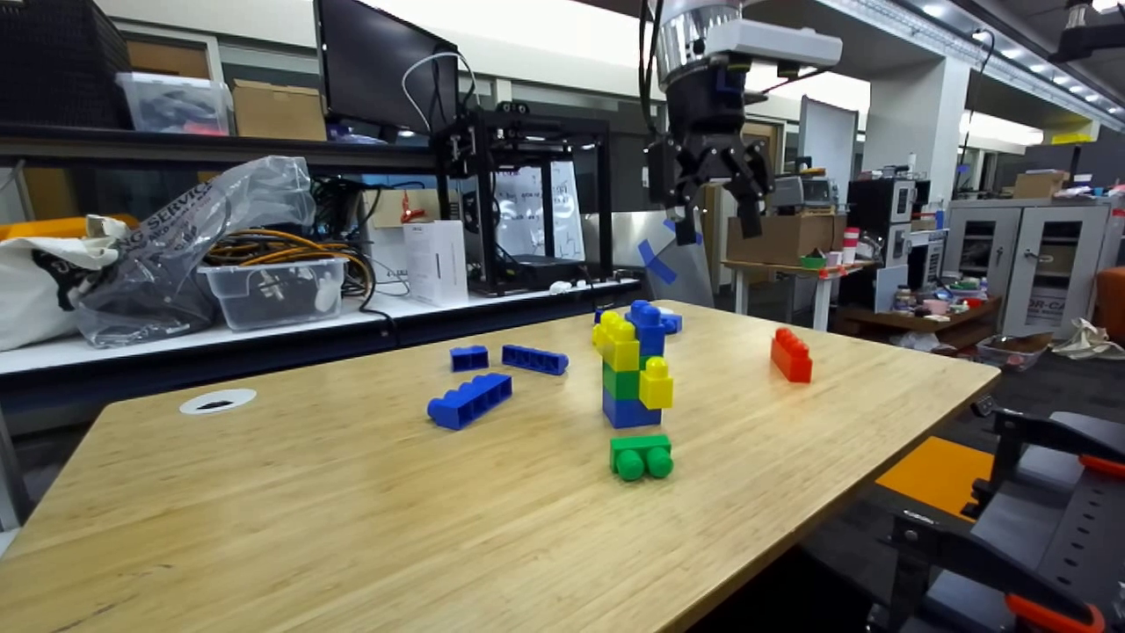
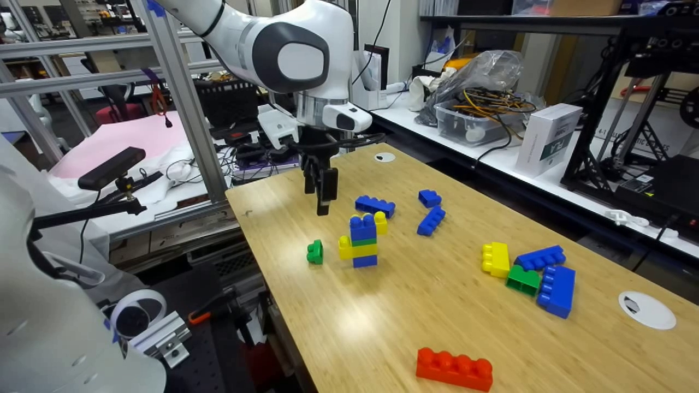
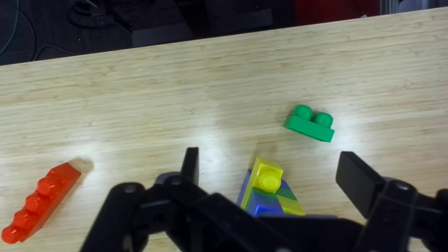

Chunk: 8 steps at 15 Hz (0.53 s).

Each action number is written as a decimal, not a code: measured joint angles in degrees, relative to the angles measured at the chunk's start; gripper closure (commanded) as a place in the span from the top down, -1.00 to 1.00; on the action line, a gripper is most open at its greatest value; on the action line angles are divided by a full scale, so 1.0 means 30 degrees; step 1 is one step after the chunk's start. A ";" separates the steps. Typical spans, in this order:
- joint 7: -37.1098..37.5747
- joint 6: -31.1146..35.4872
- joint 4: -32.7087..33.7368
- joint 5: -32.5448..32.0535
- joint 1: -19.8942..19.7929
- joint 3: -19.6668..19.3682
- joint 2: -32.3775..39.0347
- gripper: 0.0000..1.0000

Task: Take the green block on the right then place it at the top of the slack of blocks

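Nearest the wrist camera, across the lower half of the frame, the gripper (image 3: 271,166) is seen with its dark fingers (image 3: 358,183) spread wide; nothing is pinched between them. In both exterior views it is held in the air, higher than the stack of blocks (image 2: 364,243), presumably so that the standing pieces are not knocked. At the lower centre of the wrist view the stack of blocks, partly hidden by the gripper, is stood upright on the tabletop (image 3: 140,105), with a studded blue block (image 2: 363,229) at or near its top, apparently so that another piece can be pressed on there. Farther off, right of centre, the green block (image 3: 309,127) is found near the stack of blocks but apart from it, perhaps so that it can be grasped freely. It is laid on its side, studs turned toward the top of the frame, so some turning will probably be needed before it is seated. Its body is plain, glossy and oblong, and two rounded studs are set in a row along it. Outside the wrist frame, at the lower right of an exterior view, a second green block (image 2: 523,280) is seen, but the lone one seems to be meant.
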 measured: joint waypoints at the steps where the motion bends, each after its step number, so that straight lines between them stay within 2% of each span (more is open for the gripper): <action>1: 0.0000 0.0000 0.0000 0.0000 0.0005 0.0006 0.0000 1.00; 8: 0.0945 0.0338 -0.0101 -0.0010 0.0301 0.0387 0.0646 1.00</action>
